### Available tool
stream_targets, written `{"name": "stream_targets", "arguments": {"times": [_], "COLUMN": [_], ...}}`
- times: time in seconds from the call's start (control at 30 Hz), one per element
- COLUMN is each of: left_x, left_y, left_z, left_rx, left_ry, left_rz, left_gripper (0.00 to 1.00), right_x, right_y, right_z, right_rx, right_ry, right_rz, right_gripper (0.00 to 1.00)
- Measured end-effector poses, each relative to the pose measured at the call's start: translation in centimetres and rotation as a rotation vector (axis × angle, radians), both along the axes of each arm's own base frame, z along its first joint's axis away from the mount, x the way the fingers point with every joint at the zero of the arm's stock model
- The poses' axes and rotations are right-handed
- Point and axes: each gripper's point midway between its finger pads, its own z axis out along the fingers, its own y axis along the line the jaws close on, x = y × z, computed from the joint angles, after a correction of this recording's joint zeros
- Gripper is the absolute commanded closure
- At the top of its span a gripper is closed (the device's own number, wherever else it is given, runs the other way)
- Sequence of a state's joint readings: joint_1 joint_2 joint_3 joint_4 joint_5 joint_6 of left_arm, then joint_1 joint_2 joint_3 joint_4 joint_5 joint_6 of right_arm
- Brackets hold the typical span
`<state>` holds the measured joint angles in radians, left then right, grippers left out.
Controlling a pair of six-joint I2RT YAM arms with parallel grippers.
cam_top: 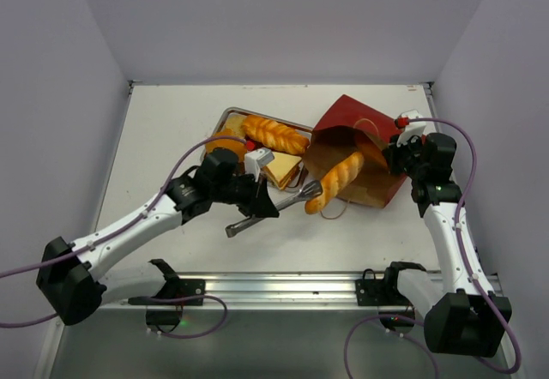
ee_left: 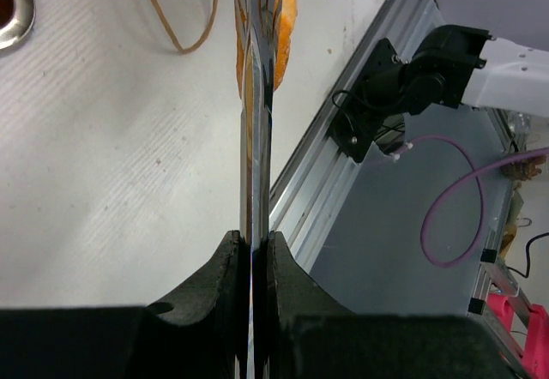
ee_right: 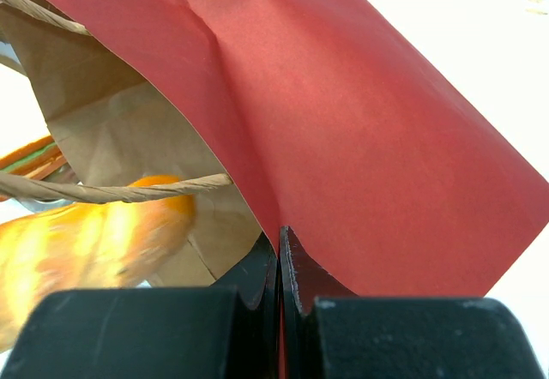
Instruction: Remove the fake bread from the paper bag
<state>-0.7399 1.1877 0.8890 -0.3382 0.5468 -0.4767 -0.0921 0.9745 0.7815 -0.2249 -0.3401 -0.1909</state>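
Now, the left claw [ee_left: 251, 242] is squeezed tight on a pair of thin metal tongs [ee_left: 256, 139]. The tongs stick straight out from it. Their far tips reach the near end of a long orange roll [cam_top: 339, 180] and seem to pinch it, though the wrist view cuts off the very tips. The roll is one piece of the fake bread. It hangs slanted, with its far end at the mouth of the paper bag [cam_top: 352, 117] and its near end out above the table. A string handle [ee_left: 180, 19] loops on the table just beside it.

The right claw [ee_right: 279, 242] is clamped on the red edge of the bag and holds it in place. The bag lies on its side, mouth toward the left arm.

More bread [cam_top: 274, 133] sits on the metal tray [cam_top: 225, 117] near the bag.

The roll looks shiny and hard, so I think it is light but slippery, and the tongs could slide off its round end. A grip nearer the middle looks safer. The paper is thin and could tear if pulled hard.
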Motion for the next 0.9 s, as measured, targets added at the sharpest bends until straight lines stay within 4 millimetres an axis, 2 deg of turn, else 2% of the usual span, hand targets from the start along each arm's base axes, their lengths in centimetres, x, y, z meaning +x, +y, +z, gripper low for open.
{"name": "stream_targets", "arguments": {"times": [0.23, 0.4, 0.53, 0.67, 0.9], "left_x": [-3.1, -4.2, -3.9, -2.6, -1.2], "left_y": [2.9, 4.7, 5.8, 6.7, 7.6], "left_z": [1.0, 2.6, 3.1, 3.1, 4.3], "left_rx": [-0.016, -0.031, -0.026, 0.005, 0.02], "left_ry": [-0.02, -0.066, -0.084, -0.083, -0.113], "left_rz": [0.005, 0.045, 0.121, 0.23, 0.336], "left_gripper": [1.0, 1.0, 1.0, 1.0, 1.0], "right_x": [0.0, 0.0, 0.0, 0.0, -0.1], "right_y": [0.0, 0.0, 0.0, 0.0, 0.0], "right_z": [0.0, 0.1, 0.1, 0.1, 0.3], "right_rx": [0.0, 0.0, 0.0, 0.0, -0.001], "right_ry": [0.0, -0.002, -0.002, -0.002, -0.009], "right_rz": [0.0, 0.0, 0.0, 0.0, 0.0], "right_gripper": [0.99, 0.99, 0.99, 0.99, 0.99]}}
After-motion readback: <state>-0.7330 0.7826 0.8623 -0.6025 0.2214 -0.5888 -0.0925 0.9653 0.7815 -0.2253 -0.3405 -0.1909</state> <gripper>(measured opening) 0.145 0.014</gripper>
